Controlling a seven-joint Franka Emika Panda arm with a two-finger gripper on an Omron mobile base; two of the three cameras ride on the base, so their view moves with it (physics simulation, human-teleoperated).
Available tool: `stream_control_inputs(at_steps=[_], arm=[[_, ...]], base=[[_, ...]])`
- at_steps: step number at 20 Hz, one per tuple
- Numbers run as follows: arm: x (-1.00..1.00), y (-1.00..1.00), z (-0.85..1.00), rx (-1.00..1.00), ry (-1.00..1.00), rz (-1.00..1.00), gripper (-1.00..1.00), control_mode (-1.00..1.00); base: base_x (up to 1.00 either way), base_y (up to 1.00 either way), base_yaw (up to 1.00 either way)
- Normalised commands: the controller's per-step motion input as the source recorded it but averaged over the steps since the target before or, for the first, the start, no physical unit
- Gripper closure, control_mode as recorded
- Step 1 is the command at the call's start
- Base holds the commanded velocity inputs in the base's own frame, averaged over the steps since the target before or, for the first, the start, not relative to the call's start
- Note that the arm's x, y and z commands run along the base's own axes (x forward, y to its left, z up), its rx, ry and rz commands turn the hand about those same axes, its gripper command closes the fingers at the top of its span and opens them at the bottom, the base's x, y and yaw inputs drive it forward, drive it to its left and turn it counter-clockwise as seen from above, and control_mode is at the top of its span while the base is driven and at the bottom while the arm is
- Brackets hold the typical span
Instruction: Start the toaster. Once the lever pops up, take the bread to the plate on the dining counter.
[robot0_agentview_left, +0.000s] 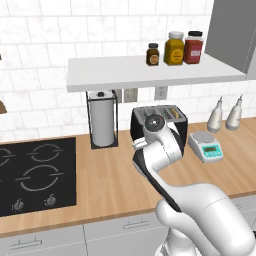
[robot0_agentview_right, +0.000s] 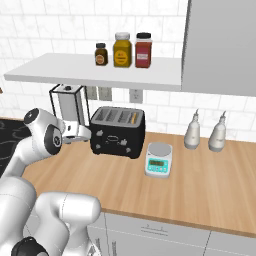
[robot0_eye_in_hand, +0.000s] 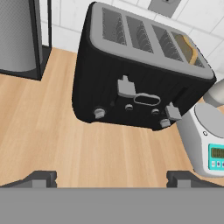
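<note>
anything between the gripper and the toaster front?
Nothing: in the hand view, bare wooden counter runs from the open gripper to the toaster.

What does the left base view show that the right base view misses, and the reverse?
Left base view: most of the hob, with its two knobs. Right base view: the front face and grey controls of the toaster, which the arm hides from the left. Both: its top with the bread in an end slot, the scale, the paper towel stand, three jars, two bottles.
</note>
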Motion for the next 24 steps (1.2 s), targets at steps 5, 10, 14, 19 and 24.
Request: stream_control_inputs(at_steps=[5, 10, 14, 19, 24], arm=[[0.0, 0.0, 0.0, 0.0, 0.0, 0.0, -1.0, -1.0], [0.0, 0.0, 0.0, 0.0, 0.0, 0.0, -1.0, -1.0], [0.0, 0.0, 0.0, 0.0, 0.0, 0.0, -1.0, -1.0], [0.0, 0.0, 0.0, 0.0, 0.0, 0.0, -1.0, -1.0], [0.0, 0.0, 0.0, 0.0, 0.0, 0.0, -1.0, -1.0]], base=[[0.0, 0.0, 0.0], [0.0, 0.0, 0.0], [0.0, 0.0, 0.0], [0.0, 0.0, 0.0], [0.0, 0.0, 0.0]])
